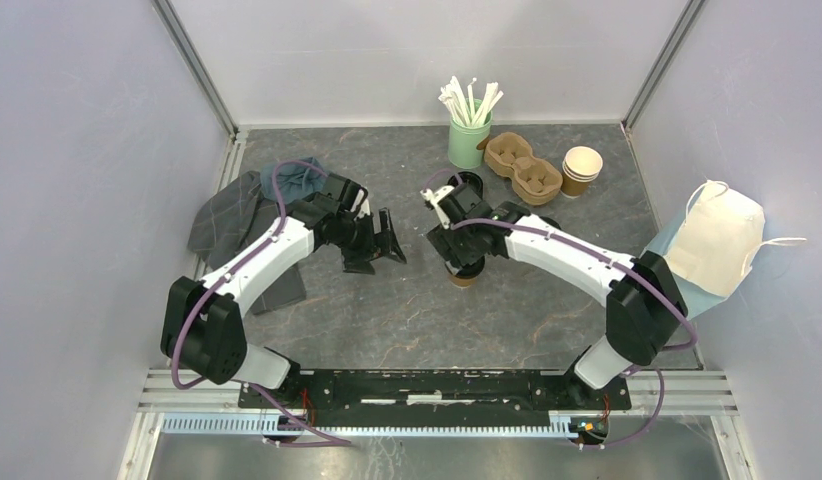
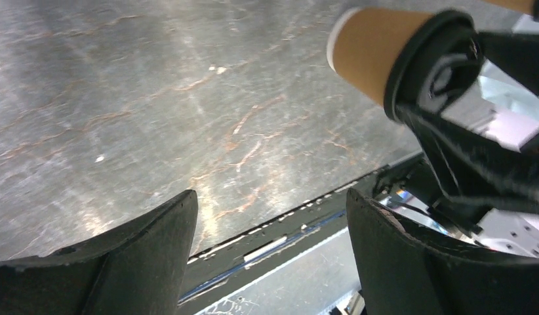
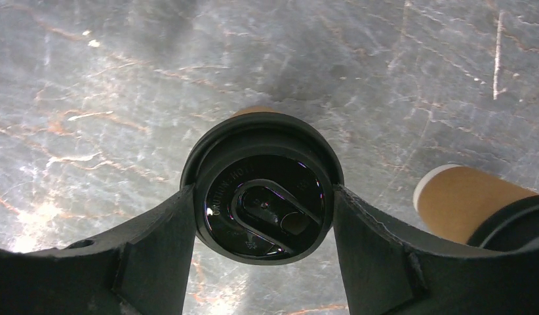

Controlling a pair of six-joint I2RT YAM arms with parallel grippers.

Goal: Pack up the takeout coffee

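- One small brown kraft-paper cup with a round black plastic lid (image 3: pixel 263 197) stands upright near the middle of the dark grey, marble-patterned tabletop (image 1: pixel 387 310), a little right of centre in the top view.
- The right gripper (image 1: pixel 457 250) comes down on this cup from above. Its two black fingers (image 3: pixel 165 243) press against opposite sides of the lid rim, so it is clamped on the cup.
- Whether the cup's base is touching the tabletop cannot be told.
- The second small brown kraft-paper cup with a black lid (image 3: pixel 460 203) stands near the first but apart from it. In the top view it lies on the far side of the right wrist, partly hidden behind it.
- The left gripper (image 2: pixel 270 197) hangs just left of the held cup and points toward it. Its black fingers (image 2: pixel 155 249) are spread wide with nothing between them, and they touch neither cup.
- At the far edge of the tabletop, a pale green tumbler (image 1: pixel 469 145) holds white paper-wrapped sticks.
- Just right of the tumbler lies a brown moulded-pulp cup carrier (image 1: pixel 524 165).
- Beside the carrier stands a short stack of lidless brown cups with cream insides (image 1: pixel 581 170).
- A crumpled grey cloth (image 1: pixel 232 220) lies at the left edge under the left arm, with a blue-grey cloth (image 1: pixel 292 180) bunched behind it.
- At the right edge, a cream paper bag with white handles (image 1: pixel 717 240) lies flat on a pale blue sheet (image 1: pixel 667 240).
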